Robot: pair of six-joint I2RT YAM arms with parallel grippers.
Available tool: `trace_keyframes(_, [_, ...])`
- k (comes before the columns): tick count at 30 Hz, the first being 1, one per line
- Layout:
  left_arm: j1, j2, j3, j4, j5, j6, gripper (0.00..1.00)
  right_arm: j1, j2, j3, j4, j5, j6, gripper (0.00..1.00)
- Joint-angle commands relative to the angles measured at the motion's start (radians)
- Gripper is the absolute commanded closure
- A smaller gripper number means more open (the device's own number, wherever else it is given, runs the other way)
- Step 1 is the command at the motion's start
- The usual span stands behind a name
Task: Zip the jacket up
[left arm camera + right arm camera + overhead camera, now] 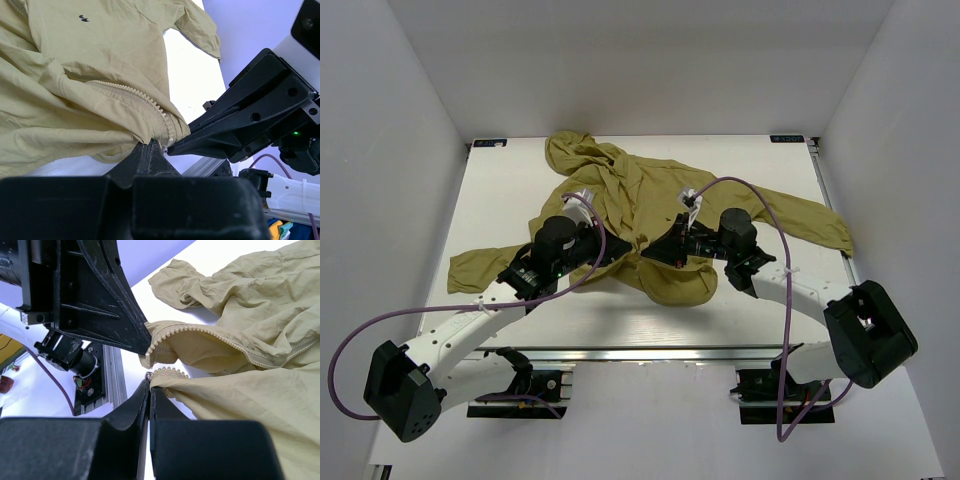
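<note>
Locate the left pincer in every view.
Top external: left pincer, left of centre on the jacket, facing the right pincer.
Left wrist: left pincer bottom centre, shut on the zipper edge.
Right wrist: left pincer upper left, gripping the zipper edge.
Shared landmark: the toothed zipper edge.

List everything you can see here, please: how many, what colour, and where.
jacket: one, olive-yellow, lying wrinkled mid-table, zipper open at the bottom
dark spot: one, black, on the jacket's front
table: one, white, under the jacket
walls: three, white, around the table
cables: two, purple, one along each arm
left gripper: one, black, shut on the jacket's edge by the zipper
right gripper: one, black, shut on the facing zipper edge
</note>
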Motion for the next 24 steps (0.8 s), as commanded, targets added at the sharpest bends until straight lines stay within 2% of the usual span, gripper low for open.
trace_keyframes(1, [0.003,-0.026,0.006,0.018,0.002,0.002,1.00,0.005,-0.050,-0.015,0.045,0.024,-0.018,1.00])
trace_keyframes(24, [0.004,-0.029,0.006,0.038,0.016,0.014,1.00,0.005,-0.036,0.008,0.063,-0.004,0.005,1.00])
